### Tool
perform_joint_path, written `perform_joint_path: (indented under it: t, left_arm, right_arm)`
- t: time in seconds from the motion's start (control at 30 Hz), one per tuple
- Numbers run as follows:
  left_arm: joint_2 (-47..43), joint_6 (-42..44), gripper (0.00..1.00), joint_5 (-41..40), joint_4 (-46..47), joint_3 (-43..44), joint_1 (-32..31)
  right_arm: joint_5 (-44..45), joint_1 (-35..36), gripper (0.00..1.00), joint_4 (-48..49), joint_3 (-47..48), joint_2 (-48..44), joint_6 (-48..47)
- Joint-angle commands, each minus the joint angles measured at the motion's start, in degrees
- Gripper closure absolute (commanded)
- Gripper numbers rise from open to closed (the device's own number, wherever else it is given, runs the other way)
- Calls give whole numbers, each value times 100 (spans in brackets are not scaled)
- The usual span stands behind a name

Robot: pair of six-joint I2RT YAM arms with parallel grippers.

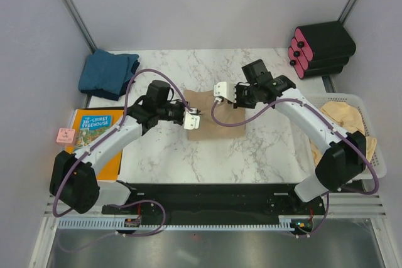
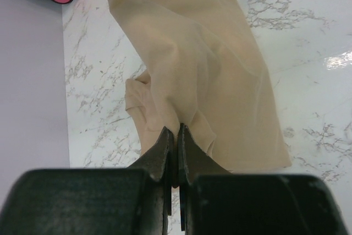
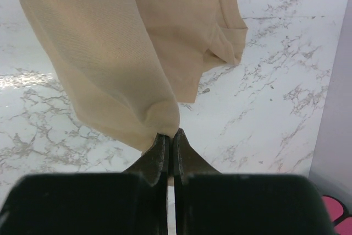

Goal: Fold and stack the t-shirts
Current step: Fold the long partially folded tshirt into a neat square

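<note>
Overhead, I see one tan t-shirt (image 1: 204, 131) mid-bench, its long axis spanning left to right between my left claw (image 1: 195, 115) and right claw (image 1: 218, 94). One folded teal t-shirt (image 1: 108, 73) lies far left. Pale t-shirts (image 1: 342, 117) fill the basket (image 1: 342, 97), count unclear.

Left wrist: left claw (image 2: 174, 131) pinched tight on the tan t-shirt (image 2: 209, 75), which stretches away from it.

Right wrist: right claw (image 3: 169, 134) clamped on a bunched edge of the tan t-shirt (image 3: 110, 53).

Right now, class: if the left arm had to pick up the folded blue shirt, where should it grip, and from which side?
The folded blue shirt lies bunched in the far-left corner, wall close on its left. Probably pinch its right edge, fingers coming down from the open marble side.
</note>
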Motion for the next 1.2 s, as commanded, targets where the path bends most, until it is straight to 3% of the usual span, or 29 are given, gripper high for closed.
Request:
perform_joint_path:
  t: [0.0,0.57,0.9,1.17]
  left_arm:
    - [92,21,98,-31,357,233,117]
    - [935,214,98,-603,1393,127,530]
    - [1840,364,94,-779,2228,355,645]
    - [2341,373,98,-963,2484,725,706]
  right_arm:
    - [116,-102,100,766,172,194,13]
    - [521,-190,100,2261,180,1196,294]
    - [705,-322,100,2850,57,1496,356]
    - [793,-401,100,3368,-13,1873,417]
